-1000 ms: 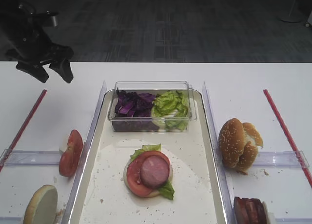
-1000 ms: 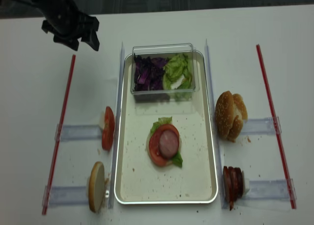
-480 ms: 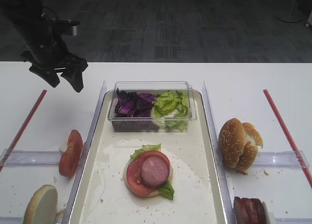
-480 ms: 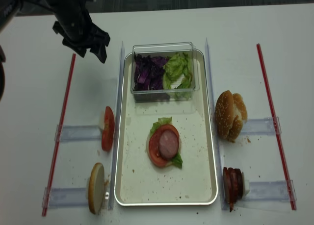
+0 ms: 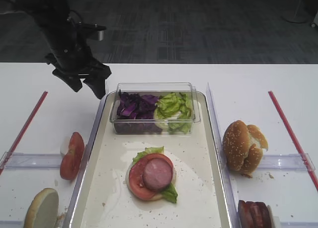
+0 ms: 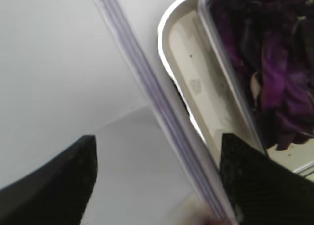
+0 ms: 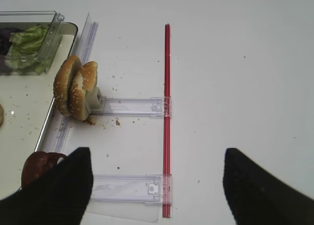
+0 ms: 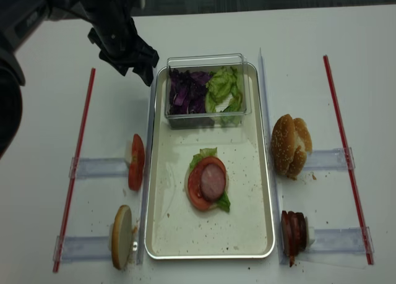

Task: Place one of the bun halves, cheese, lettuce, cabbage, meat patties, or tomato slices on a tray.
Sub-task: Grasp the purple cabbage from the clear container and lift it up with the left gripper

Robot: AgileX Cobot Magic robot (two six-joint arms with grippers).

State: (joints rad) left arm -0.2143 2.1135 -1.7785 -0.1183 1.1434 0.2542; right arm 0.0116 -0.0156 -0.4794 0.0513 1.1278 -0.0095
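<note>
Left black gripper (image 5: 88, 85) is held just left of the clear plastic tub (image 5: 154, 107), jaws spread, nothing pinched. Dark purple shredded cabbage (image 5: 135, 107) sits in the tub's left half, light green crinkly lettuce (image 5: 173, 106) in its right half; the tub rests at the far end of the long silvery-rimmed tray (image 5: 214, 153). Probable step: cabbage pick. The near wall should be cleared before descent, and the clump centre targeted. Right gripper (image 7: 156, 186): fingers apart, empty, well right of the tub.

Two overheads – wrist cams seemingly low
</note>
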